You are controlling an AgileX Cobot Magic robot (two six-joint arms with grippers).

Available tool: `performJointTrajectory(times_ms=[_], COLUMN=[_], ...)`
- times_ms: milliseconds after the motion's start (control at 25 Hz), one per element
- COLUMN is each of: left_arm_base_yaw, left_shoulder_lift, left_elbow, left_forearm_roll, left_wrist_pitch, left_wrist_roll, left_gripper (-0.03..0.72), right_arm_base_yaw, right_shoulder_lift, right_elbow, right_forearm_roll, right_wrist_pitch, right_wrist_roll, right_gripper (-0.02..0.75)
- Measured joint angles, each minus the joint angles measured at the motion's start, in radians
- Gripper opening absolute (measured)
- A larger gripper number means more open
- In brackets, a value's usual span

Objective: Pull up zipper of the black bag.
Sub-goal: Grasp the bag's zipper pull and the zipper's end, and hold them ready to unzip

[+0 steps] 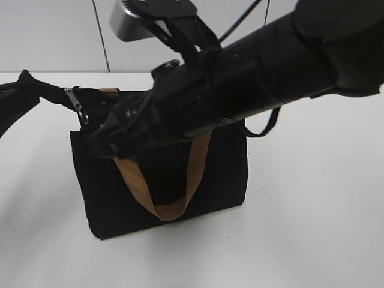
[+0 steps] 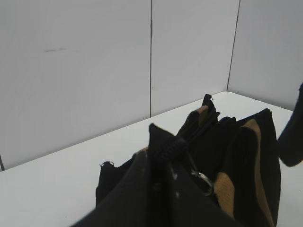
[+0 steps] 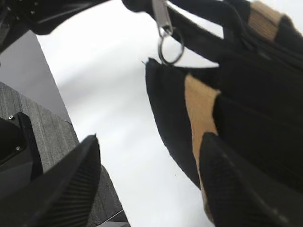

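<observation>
Silver zipper (image 3: 163, 19) above the gaping right pincer (image 3: 151, 184), apart

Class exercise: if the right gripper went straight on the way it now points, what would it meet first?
Probably the black bag: the open right gripper has one finger already over its front by a tan handle. The zipper lies farther on; depth is unclear.

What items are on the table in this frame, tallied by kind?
Black bag: 1
Tan webbing handles on it: 2, one hanging down the front, one at the top
Zipper pull with metal ring: 1
Robot grippers: 2, left at the bag's top corner, right with jaws apart
Total: 6
</observation>
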Motion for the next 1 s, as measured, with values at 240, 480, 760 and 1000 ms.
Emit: performJointTrajectory(times_ms=[240, 480, 760, 1000], left_arm_base_yaw=[0.0, 0.0, 0.0, 0.0], left_shoulder_lift=[0.0, 0.0, 0.0, 0.0], left_elbow=[0.0, 0.0, 0.0, 0.0], left_forearm_roll=[-0.001, -0.001, -0.002, -0.004], left_wrist_pitch=[0.002, 0.002, 0.002, 0.002], left_wrist_roll=[0.0, 0.0, 0.0, 0.0], left_gripper=[0.028, 0.028, 0.027, 0.027], right_arm_base_yaw=[0.051, 0.053, 0.119, 0.122], right_shoulder_lift=[0.113, 0.184, 0.191, 0.214], right_elbow=[-0.13, -0.148, -0.15, -0.152], right_forearm_roll=[0.0, 0.0, 0.001, 0.002], right_wrist_pitch=[-0.044, -0.103, -0.208, -0.262], right_wrist_roll=[-0.14, -0.187, -0.19, -0.19], right_gripper=[0.507, 0.507, 0.507, 0.507])
